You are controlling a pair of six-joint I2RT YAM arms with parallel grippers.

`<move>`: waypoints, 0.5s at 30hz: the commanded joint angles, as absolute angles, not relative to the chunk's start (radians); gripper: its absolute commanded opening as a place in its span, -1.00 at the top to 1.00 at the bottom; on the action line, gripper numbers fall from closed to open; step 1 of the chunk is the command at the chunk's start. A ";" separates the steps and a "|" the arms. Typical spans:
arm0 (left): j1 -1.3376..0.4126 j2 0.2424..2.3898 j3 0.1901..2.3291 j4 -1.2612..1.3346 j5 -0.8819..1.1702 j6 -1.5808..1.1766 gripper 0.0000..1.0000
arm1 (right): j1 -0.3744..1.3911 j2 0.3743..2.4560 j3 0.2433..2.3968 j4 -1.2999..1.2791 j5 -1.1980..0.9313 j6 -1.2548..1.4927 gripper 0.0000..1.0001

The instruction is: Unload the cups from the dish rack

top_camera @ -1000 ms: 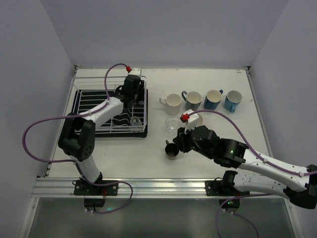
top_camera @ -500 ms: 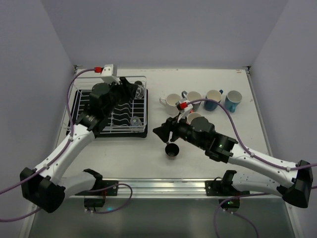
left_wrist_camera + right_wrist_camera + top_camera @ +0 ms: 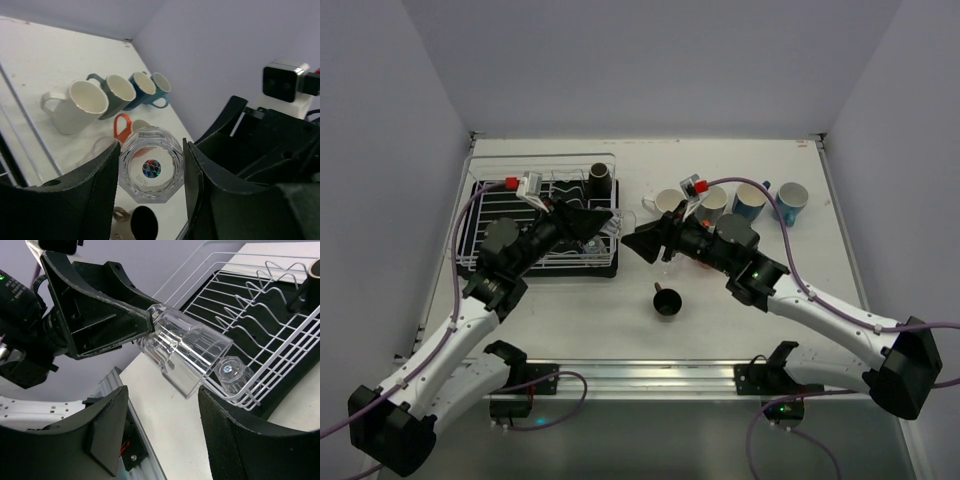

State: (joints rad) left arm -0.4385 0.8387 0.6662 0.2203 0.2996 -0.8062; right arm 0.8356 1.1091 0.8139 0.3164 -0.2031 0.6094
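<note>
Left gripper (image 3: 603,224) pinches a clear glass tumbler (image 3: 151,171), a finger on each side. The glass is held sideways in the air at the dish rack's (image 3: 488,200) right edge. Right gripper (image 3: 161,440) faces it close by, jaws spread, holding nothing. Second tumbler (image 3: 231,371) lies in the rack. Dark brown cup (image 3: 600,178) sits in the rack's far right corner. Cream mug (image 3: 82,102) stands on the table (image 3: 570,310).

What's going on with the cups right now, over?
Left gripper shut on clear tumbler, aloft. Right gripper open, facing it. Second tumbler and dark cup in dish rack. Nothing blocking.
</note>
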 commanded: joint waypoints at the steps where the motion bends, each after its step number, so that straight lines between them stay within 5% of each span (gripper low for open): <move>1: -0.433 0.816 0.623 0.454 0.433 -0.940 1.00 | 0.833 1.109 0.816 0.428 -0.247 0.655 -0.22; 10: -0.436 0.833 0.546 0.635 0.500 -1.051 1.00 | 0.833 1.149 0.825 0.531 -0.368 0.705 -0.07; 14: -0.436 0.813 0.543 0.631 0.502 -1.039 0.86 | 0.833 1.167 0.815 0.601 -0.397 0.745 0.34; 15: -0.436 0.808 0.546 0.623 0.499 -1.032 0.66 | 0.833 1.164 0.805 0.627 -0.394 0.753 0.64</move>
State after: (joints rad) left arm -0.4385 0.8276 0.5453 0.5560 0.4568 -1.0126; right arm 0.8337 1.1664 0.8089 0.4728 -0.3504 0.7090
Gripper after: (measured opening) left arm 0.516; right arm 0.277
